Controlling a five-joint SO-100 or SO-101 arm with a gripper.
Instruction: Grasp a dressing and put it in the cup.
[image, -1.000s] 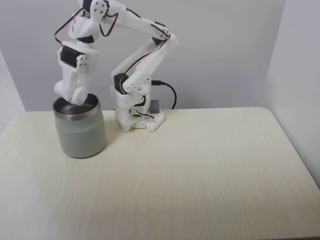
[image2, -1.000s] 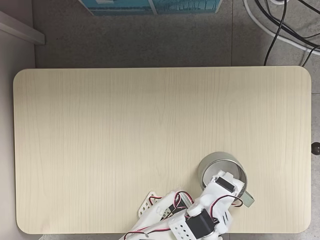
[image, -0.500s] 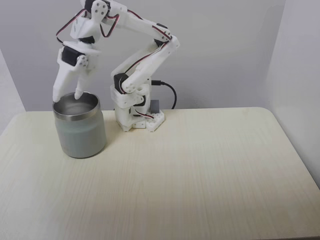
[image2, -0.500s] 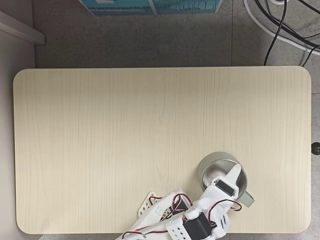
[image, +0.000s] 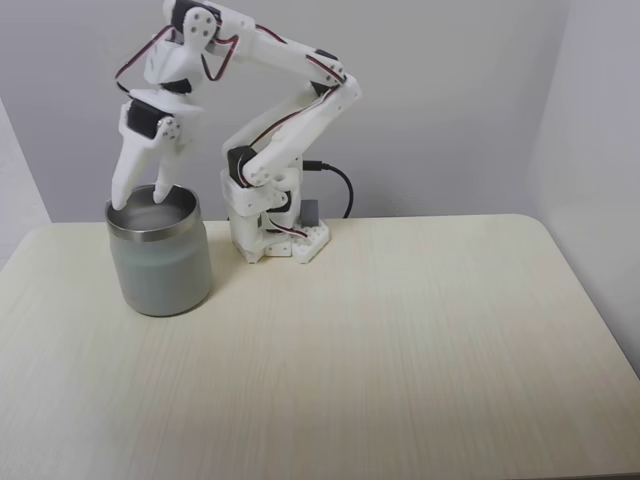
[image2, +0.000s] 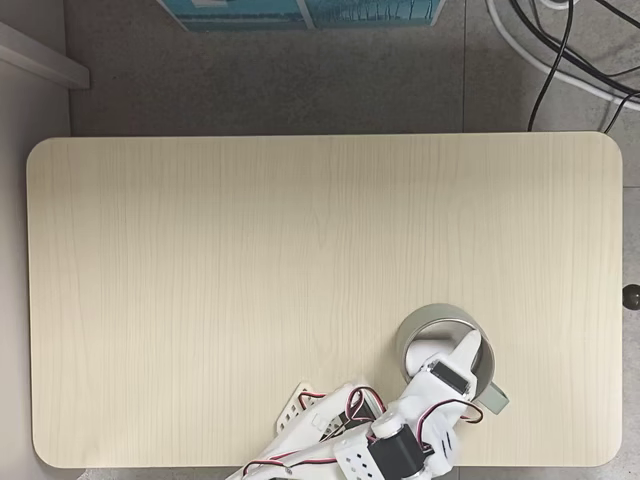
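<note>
The cup (image: 160, 265), pale grey-green with a shiny steel rim, stands at the table's back left in a fixed view; from above, the cup (image2: 418, 322) sits near the lower edge. My white gripper (image: 140, 198) hangs over its mouth, open, fingertips at rim height and nothing between them. From above, the gripper (image2: 462, 350) covers part of the cup's opening. A white patch inside the cup looks like the dressing (image2: 427, 349); the cup wall hides it in the side-on view.
The arm's base (image: 275, 238) stands right beside the cup, with a black cable (image: 340, 185) behind it. The light wooden table (image2: 300, 260) stretches wide and bare away from the cup. A teal box (image2: 300, 10) and cables (image2: 560, 50) lie on the floor.
One second ago the gripper held the white roll just over the cup's rim. The jaws then opened and the roll dropped into the cup; the gripper has shifted only slightly since.
</note>
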